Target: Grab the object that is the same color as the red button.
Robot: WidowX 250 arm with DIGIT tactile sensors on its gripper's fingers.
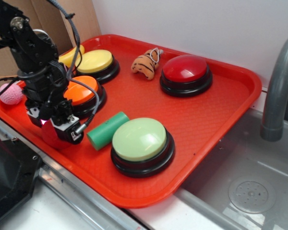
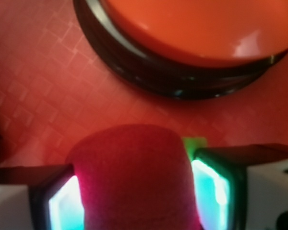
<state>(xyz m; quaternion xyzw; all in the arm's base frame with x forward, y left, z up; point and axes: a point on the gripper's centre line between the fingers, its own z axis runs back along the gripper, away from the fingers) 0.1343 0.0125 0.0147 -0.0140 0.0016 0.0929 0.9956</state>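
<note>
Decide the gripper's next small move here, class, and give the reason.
Probably lift straight up. In the wrist view the gripper fingers already press both sides of the red ball, beside the orange button, so the grasp looks made.

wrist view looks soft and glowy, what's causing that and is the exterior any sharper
Wrist view: the red foam ball fills the close foreground, blurred, and the pincer pads glow cyan beside it; white glare on the orange button. Exterior view: sharper, with soft highlights on the red button.
</note>
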